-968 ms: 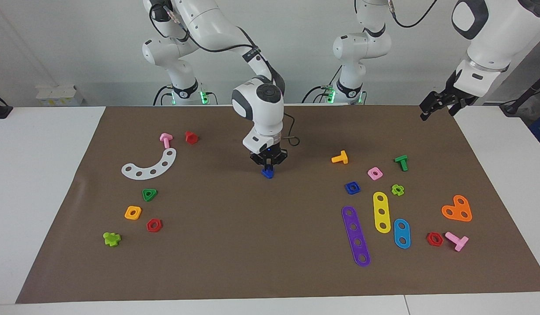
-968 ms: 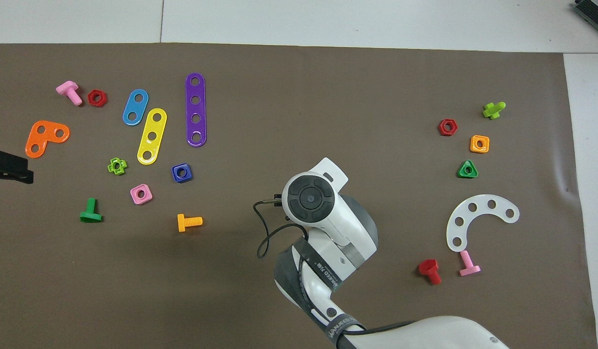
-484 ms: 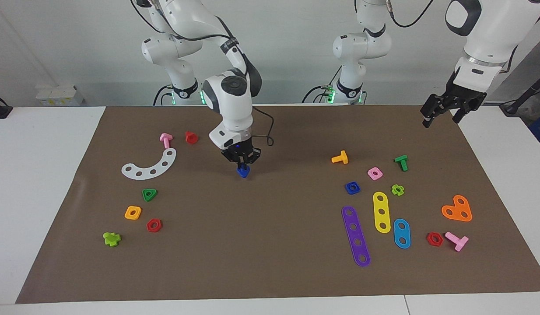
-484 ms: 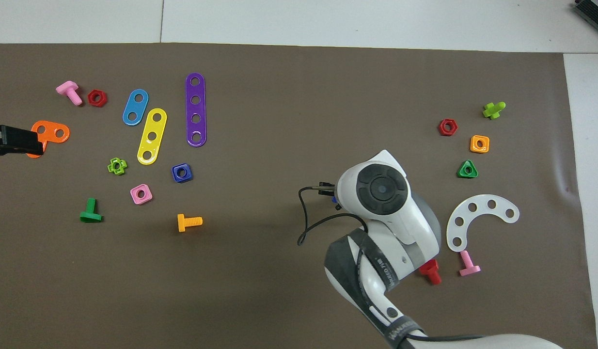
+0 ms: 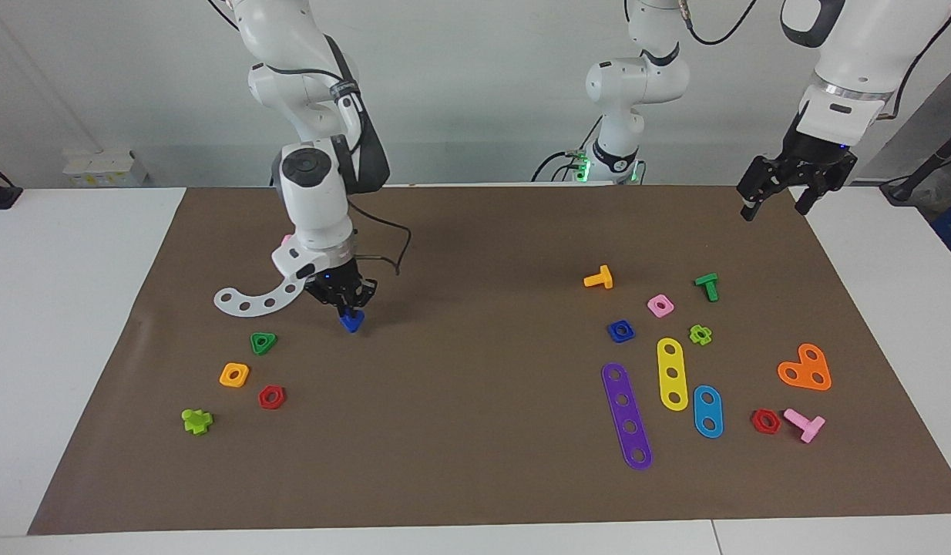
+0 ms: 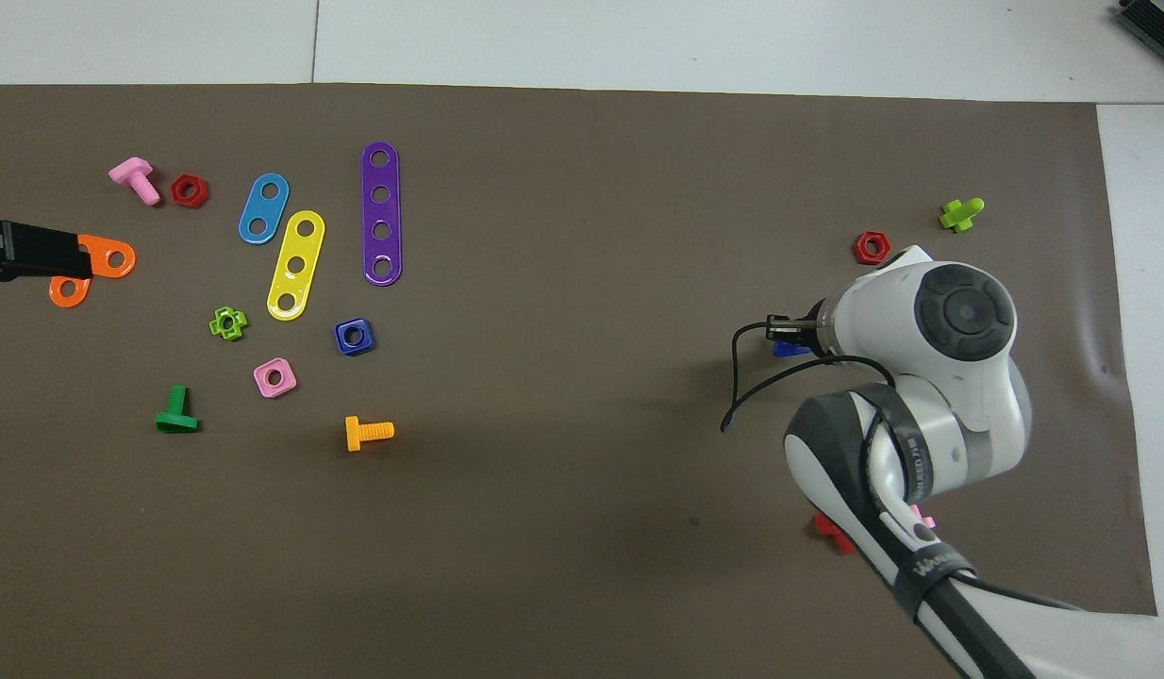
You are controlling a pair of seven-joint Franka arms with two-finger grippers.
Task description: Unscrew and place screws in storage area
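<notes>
Above the brown paper mat (image 5: 475,478), toward my right arm's end of the table (image 5: 75,308), my right jaws (image 5: 349,306) hang closed on the dark-blue bolt (image 5: 352,321), which points down from between them and sits clear of the paper. From overhead only a sliver of that bolt (image 6: 788,349) shows beside my wrist, which covers much of what lies under it. I am over bare mat just beside the white curved strip (image 5: 261,293), and the storage area (image 5: 287,366) lies near, marked by the green triangular nut (image 5: 263,342), the orange square nut (image 5: 234,375) and the red hexagonal nut (image 5: 271,397); a lime cross-shaped piece (image 5: 197,420) lies farther from me than those three. My left jaws (image 5: 776,193) wait in the air over the mat's edge at my left arm's end, fingers spread apart and holding nothing; in the overhead view their tip (image 6: 25,262) covers part of the orange heart-shaped plate (image 6: 106,264). Under that end lie the blue square nut (image 5: 620,331), the orange bolt (image 5: 599,277), the green bolt (image 5: 707,286), a pink square nut (image 5: 660,305) and the purple strip (image 5: 626,415), yellow strip (image 5: 672,373) and blue strip (image 5: 707,411).
</notes>
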